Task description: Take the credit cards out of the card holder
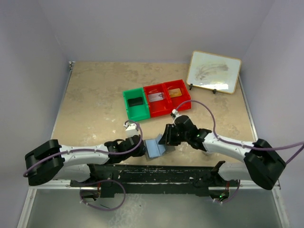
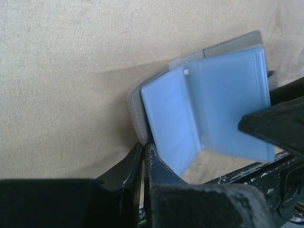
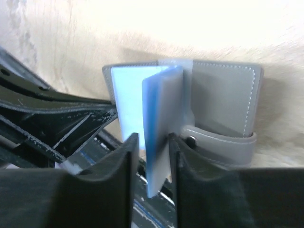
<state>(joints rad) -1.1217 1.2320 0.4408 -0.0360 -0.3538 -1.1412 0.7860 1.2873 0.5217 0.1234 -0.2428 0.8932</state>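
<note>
- The card holder [image 1: 154,147], a grey stitched wallet with blue inner leaves, hangs open just above the table [image 1: 95,95]. It is close to the near edge, midway between the two arms.
- One blue leaf [image 3: 161,118] stands out from the spine, edge-on to the right wrist camera, with its free end towards the right arm. No card shows plainly in it.
- The right gripper [image 3: 153,140] is the nearer to that leaf. Its jaws straddle the free edge, one on each face, but I cannot tell whether they actually pinch it.
- The left gripper [image 2: 144,151] is clenched on the grey cover's left edge, anchoring the holder.
- By my judgement, any pull should run along the leaf, rightwards and away from the left grip.
- Farther off, a gold card [image 1: 176,92] lies in the right-hand red bin [image 1: 186,96].
</note>
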